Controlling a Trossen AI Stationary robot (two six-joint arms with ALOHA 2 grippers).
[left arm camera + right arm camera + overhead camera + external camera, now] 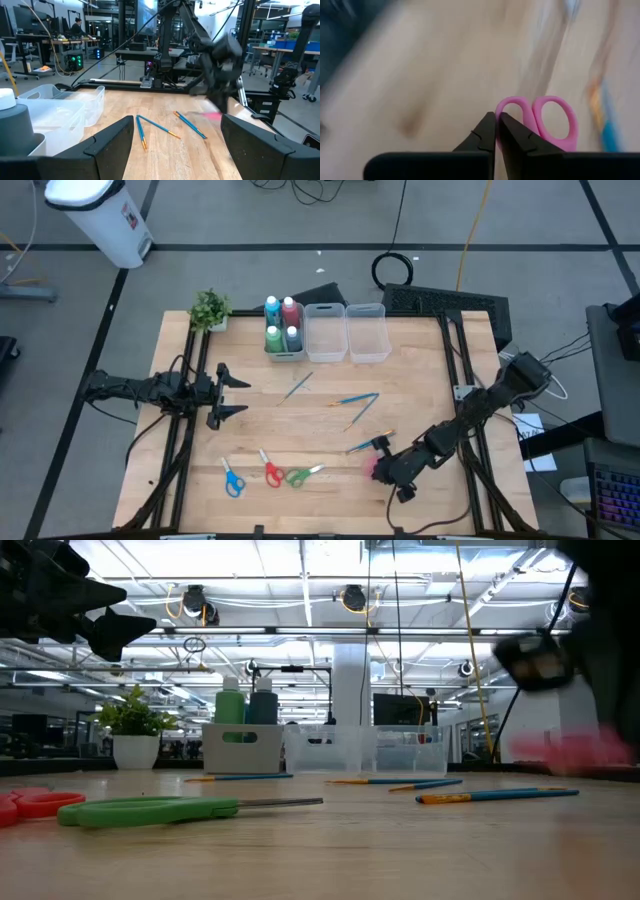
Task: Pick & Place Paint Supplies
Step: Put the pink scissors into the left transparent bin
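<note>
My right gripper [383, 468] is at the table's near right, shut on the pink scissors [553, 123], which show as a pink smear [575, 752] above the tabletop in the low view. My left gripper [232, 395] hangs open over the table's left side, touching nothing. Blue [232, 480], red [271, 471] and green scissors [300, 474] lie flat near the front edge. Several thin brushes [356, 399] lie mid-table. The paint bottles [283, 327] stand in the leftmost bin at the back. My right gripper pinches the pink scissors between its two shut fingers at the handle end, by the rim of one finger loop [508, 107]. Both loops stick out past the fingertips. The fingers slant down from the table's right. The scissors are lifted clear of the table.
Two clear bins [325, 333] [367, 332] stand beside the bottle bin at the back. A small potted plant [210, 308] sits at the back left corner. One brush [368, 443] lies just beyond my right gripper.
</note>
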